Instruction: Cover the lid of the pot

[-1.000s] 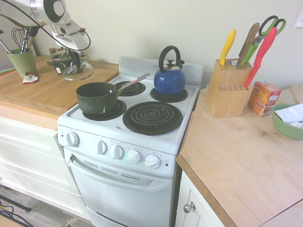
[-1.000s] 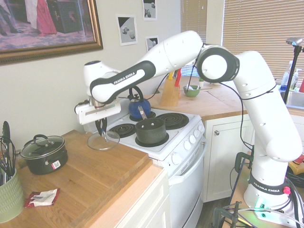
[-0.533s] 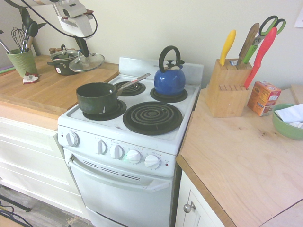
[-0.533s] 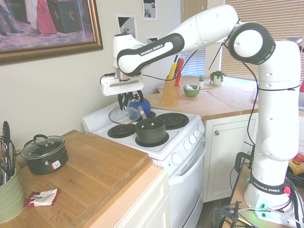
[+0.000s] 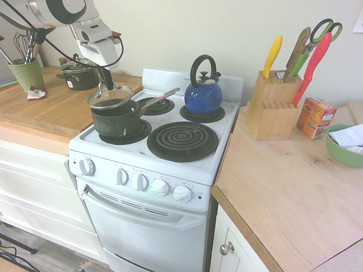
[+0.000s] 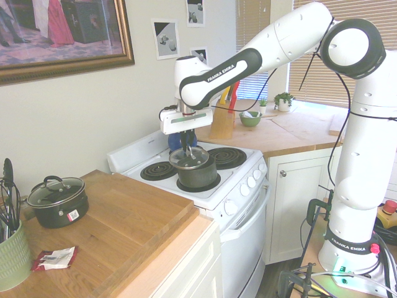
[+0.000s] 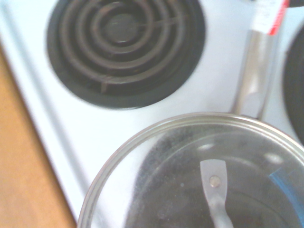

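White strip of stovetop bare between pot and counter; overhanging pot's counter-side rim, lid directly beneath gripper, clamped by its handle.

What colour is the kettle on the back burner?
The kettle is blue, clearest in the first exterior view.

A home kitchen, with a white coil-burner stove flanked by wooden countertops; a blue kettle sits on the stove, a knife block beside it.
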Controlling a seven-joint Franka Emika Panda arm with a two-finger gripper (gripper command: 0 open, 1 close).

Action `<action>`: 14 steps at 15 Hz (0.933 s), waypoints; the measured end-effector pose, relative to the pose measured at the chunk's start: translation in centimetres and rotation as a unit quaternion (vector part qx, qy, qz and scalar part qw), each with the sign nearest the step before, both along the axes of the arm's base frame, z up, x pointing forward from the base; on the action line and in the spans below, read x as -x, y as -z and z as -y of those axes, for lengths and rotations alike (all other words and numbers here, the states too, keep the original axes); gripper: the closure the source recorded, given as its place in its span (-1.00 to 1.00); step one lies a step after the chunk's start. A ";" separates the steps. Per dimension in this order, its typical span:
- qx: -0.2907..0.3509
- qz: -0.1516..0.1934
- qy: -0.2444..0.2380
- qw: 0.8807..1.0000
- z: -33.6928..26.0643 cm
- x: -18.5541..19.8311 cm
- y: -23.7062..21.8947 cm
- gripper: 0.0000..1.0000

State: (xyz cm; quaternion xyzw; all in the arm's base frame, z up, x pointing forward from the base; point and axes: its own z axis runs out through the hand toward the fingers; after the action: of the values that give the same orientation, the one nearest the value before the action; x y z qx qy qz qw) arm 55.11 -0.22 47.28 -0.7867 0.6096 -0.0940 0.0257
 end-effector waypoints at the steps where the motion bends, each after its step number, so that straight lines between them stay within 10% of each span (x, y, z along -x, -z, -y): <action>1: -0.002 0.000 0.003 1.000 0.5 0.1 0.3 1.00; 14: -0.004 -0.002 0.020 1.000 2.6 0.0 1.4 1.00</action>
State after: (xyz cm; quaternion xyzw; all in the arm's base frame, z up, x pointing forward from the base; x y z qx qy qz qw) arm 55.13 -2.80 45.89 -0.7745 0.6256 -0.0901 0.0258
